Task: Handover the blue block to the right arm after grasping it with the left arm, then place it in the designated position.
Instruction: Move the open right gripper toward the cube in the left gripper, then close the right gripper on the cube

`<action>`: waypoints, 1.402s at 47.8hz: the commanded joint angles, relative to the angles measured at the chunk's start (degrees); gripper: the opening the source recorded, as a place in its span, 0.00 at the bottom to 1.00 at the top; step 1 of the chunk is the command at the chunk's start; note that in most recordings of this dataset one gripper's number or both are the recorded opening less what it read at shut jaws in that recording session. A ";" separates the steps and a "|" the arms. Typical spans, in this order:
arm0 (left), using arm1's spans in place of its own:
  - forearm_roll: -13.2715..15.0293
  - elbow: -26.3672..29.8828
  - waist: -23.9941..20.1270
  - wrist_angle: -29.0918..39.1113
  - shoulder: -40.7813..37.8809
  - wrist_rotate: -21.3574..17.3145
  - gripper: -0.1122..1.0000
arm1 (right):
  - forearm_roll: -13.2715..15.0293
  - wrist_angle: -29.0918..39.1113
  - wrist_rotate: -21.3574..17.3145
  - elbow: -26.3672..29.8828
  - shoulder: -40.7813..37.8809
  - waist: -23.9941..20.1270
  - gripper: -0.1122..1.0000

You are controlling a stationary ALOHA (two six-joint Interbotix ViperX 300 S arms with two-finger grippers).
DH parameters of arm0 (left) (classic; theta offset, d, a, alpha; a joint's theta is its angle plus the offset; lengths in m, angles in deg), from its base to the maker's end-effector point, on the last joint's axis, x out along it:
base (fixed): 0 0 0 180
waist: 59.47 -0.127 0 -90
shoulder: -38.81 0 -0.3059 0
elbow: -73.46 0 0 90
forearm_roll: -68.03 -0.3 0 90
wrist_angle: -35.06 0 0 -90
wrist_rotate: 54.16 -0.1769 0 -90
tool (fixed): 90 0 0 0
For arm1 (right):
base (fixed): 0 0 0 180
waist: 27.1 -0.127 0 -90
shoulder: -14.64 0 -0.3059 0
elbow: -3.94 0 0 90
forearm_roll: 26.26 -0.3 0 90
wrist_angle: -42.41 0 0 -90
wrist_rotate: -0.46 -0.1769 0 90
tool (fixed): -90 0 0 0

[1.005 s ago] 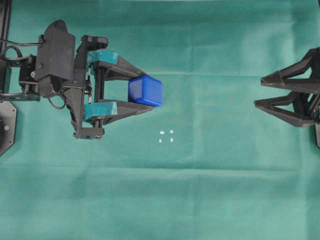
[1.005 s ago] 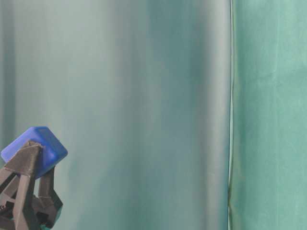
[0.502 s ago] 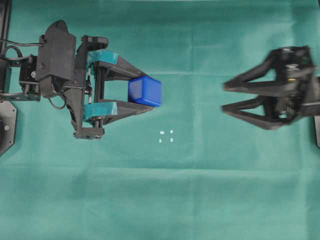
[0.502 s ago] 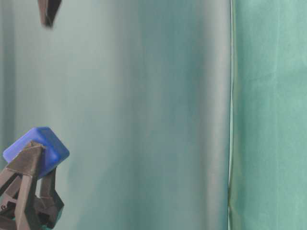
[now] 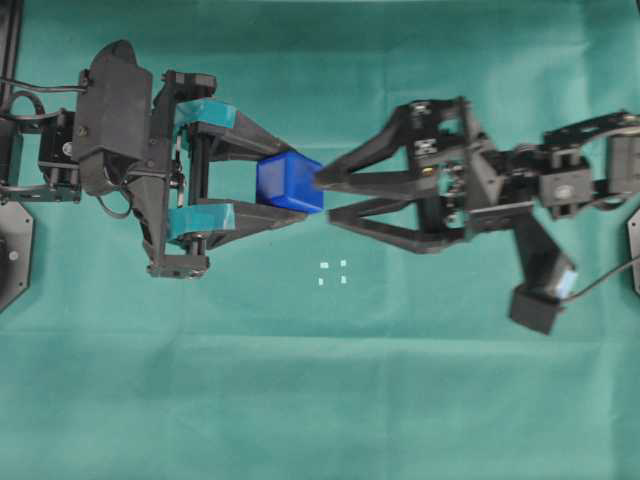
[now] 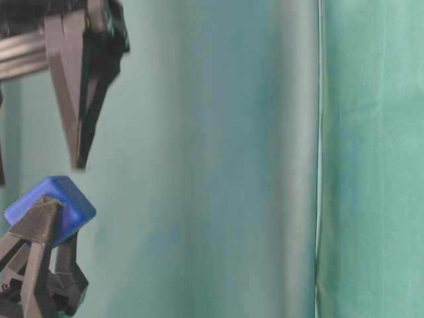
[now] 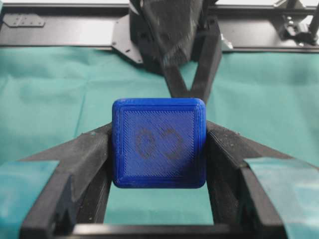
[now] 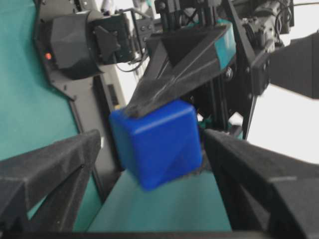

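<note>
The blue block [image 5: 290,182] hangs above the green cloth, pinched between the teal-taped fingers of my left gripper [image 5: 297,185]. In the left wrist view the block [image 7: 158,143] fills the gap between both fingers, its marked face toward the camera. My right gripper [image 5: 328,197] stands open, and its two black tips reach the block's right edge, one high and one low. In the right wrist view the block [image 8: 157,142] sits between the spread fingers [image 8: 50,164] without touching them. The designated position [image 5: 332,273] is four white marks on the cloth, just below the block.
Green cloth [image 5: 320,400] covers the whole table. In the table-level view a right finger [image 6: 79,99] points down above the block [image 6: 50,209]. The left arm's body [image 5: 115,120] fills the left side, and the right arm's links [image 5: 560,190] fill the right side.
The right arm has swept left from the right edge of the overhead view until its open fingers reach the block. The left gripper and the block have stayed still.
</note>
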 commanded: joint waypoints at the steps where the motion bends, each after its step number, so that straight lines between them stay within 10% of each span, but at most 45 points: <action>1: 0.09 0.79 -0.09 -0.18 0.97 0.09 0.52 | 0.70 -0.62 0.00 3.69 -1.58 -0.18 0.95; 33: 0.09 0.88 -0.18 0.44 0.88 0.18 0.52 | 2.37 0.62 -0.18 8.09 -5.63 -0.44 0.94; 43: 0.09 0.88 -0.18 0.97 0.97 0.18 0.52 | 2.55 2.46 0.35 8.17 -5.63 -0.53 0.62; 67: 0.09 0.97 0.35 1.76 0.88 0.18 0.52 | 2.64 6.50 -0.70 8.17 -5.54 -0.53 0.62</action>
